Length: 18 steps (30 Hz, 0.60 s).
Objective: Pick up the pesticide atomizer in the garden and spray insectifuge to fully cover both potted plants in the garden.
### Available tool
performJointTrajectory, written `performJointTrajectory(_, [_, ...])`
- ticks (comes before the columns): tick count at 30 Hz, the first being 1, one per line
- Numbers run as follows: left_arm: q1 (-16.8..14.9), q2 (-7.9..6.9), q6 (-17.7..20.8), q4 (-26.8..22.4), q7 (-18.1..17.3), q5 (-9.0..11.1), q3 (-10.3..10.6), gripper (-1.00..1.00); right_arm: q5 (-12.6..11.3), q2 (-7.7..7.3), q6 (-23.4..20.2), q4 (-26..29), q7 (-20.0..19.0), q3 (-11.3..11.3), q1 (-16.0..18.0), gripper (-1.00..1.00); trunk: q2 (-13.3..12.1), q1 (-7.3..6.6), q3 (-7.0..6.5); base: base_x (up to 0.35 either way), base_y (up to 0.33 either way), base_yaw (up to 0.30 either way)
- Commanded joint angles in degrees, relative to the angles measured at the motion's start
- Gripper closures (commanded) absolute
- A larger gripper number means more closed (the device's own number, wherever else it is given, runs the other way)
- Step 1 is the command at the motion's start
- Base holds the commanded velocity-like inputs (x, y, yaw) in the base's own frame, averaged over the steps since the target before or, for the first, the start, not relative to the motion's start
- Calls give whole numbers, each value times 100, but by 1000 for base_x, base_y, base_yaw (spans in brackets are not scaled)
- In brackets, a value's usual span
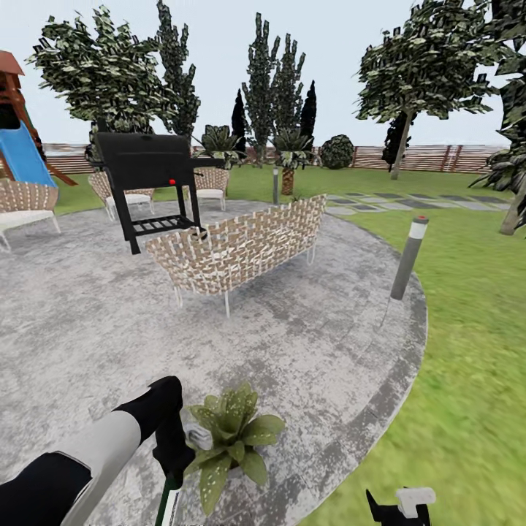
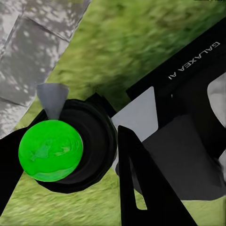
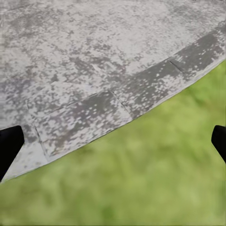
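pesticide atomizer (image 1: 169,500): stem cut by frame edge | potted plant (image 1: 232,432): pot hidden under leaves

The one bit of writing I can make out is "GALAXEA AI", in white capitals on the black arm casing (image 2: 197,61) at the upper right of the left wrist view, running slantwise upward. Nothing else legible anywhere.

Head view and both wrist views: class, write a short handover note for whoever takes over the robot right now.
Left gripper: shut on the sprayer, whose green and white stem shows in the head view, right beside a potted plant on the stone patio.
Right gripper: open and empty, fingertips wide apart, over the patio edge and the lawn.
Done: sprayer picked up and brought to one plant.
Left: spray this plant fully; no spray is visible. Then find and cover the second potted plant.
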<state>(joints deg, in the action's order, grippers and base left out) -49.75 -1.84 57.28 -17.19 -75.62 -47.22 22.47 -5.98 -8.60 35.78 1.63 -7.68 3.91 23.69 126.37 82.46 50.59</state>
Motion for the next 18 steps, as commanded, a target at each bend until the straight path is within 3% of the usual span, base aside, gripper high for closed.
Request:
performJointTrajectory(1, [0, 10, 55, -12, -58, -59, -18, 100, -61, -2, 16, -5, -29, 40, 4, -100, 2, -1, 6, 0, -176, 51])
performJointTrajectory(18, [9, 57, 56, -12, -58, -59, -31, 100, -61, -2, 16, -5, -28, 40, 4, -100, 2, -1, 6, -42, -265, 8])
